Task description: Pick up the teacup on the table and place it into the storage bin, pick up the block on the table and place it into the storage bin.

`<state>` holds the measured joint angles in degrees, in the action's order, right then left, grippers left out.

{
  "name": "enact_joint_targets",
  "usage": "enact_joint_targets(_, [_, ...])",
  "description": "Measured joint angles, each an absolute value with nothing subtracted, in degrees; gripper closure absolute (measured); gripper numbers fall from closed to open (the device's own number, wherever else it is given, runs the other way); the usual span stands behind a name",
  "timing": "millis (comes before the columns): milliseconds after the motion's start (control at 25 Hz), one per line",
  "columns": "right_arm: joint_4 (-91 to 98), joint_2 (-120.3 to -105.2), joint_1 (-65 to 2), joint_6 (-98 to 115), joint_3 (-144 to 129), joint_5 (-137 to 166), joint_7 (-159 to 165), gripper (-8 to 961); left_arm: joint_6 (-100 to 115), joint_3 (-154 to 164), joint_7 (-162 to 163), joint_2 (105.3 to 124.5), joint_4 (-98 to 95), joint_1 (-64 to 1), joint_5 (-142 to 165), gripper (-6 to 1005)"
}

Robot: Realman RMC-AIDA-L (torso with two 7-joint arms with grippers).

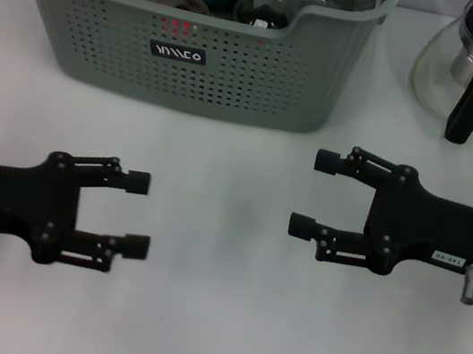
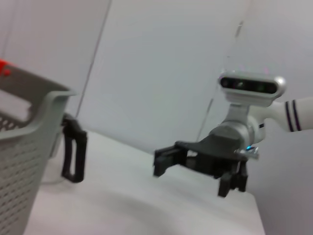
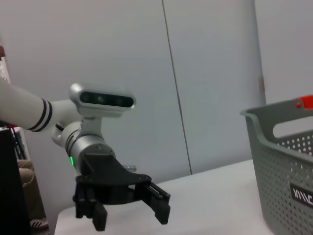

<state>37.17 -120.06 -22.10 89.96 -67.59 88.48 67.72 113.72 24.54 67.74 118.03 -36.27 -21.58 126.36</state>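
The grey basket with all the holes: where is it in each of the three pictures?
Head view: the storage bin sits at the top, left of centre, behind both grippers.
Left wrist view: one corner at the left edge.
Right wrist view: one end at the right edge.
Shared landmark: its label, also in the right wrist view.

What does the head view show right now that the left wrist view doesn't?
Only the head view shows the left gripper, open, and the dark items inside the storage bin, plus its label. Only the left wrist view shows the camera mounted on the right arm's wrist and the wall behind. Both show the right gripper, open over the table, the bin's perforated side, and the black handle of the glass carafe.
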Motion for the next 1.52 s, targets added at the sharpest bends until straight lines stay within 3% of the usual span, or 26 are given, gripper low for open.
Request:
enact_joint_targets(360, [31.2, -120.07, -24.4, 86.9, -67.8, 90.9, 66.2, 26, 110.6, 25.7, 59.1, 119.40, -33.8, -20.8, 126.6, 174])
enact_joint_targets(1520, [29.5, -120.06, -24.7, 87.1, -68.1, 91.0, 65.8, 26, 110.2, 24.3, 59.0, 119.49, -33.7, -20.6, 126.2, 174])
